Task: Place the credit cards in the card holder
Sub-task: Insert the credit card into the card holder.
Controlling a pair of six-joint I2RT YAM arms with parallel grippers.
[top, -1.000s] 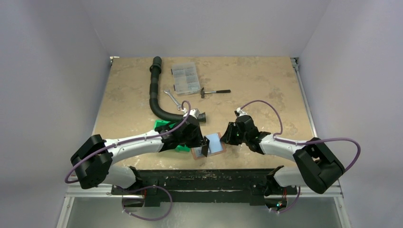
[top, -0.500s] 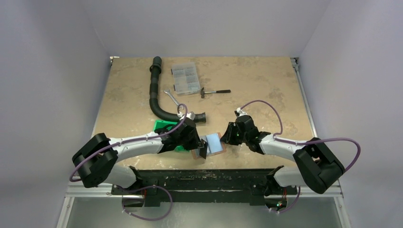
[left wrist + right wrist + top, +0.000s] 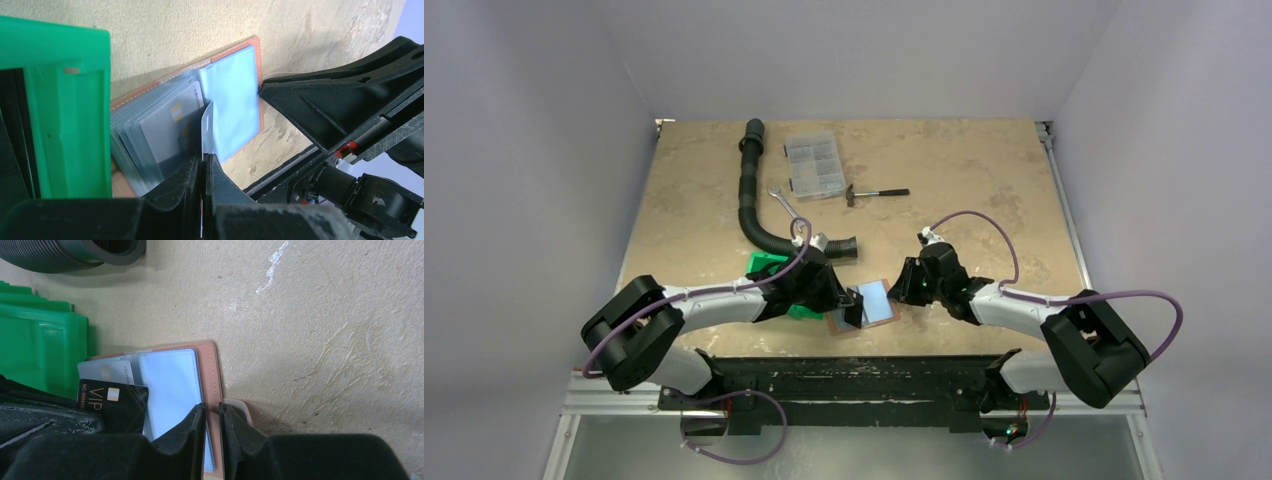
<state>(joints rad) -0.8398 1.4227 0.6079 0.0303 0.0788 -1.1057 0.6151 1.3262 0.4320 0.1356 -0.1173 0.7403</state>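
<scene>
In the left tool (image 3: 204, 161), pressed together, a black VIP card (image 3: 113, 401), gripped by one end, standing on edge and jutting forward past the tips. Directly under and ahead of those tips, the holder (image 3: 234, 102), opened flat on the table (image 3: 984, 180), grey-blue pockets up, reddish-brown rim around them. Tucked into a clear sleeve beneath the VIP card, a grey card (image 3: 167, 131), half hidden by it in the right wrist view. Cannot tell whether the VIP card touches the sleeves or hangs just above them.

At the holder's side away from the left tool, the right tool (image 3: 212, 422), drawn almost together with only a slit left, the rim showing through that slit. One finger (image 3: 187, 440) over the blue pocket, the other over the outer edge. Pressing down or merely resting there: cannot tell.

Beside the left tool, on its side away from the right tool, a green bin (image 3: 769, 265), just beside the holder. Just beyond both tools, the mouth of a black hose (image 3: 746, 195). Well beyond them, a wrench (image 3: 786, 208), a clear box (image 3: 814, 165) and a hammer (image 3: 876, 192), apart from either tool.
</scene>
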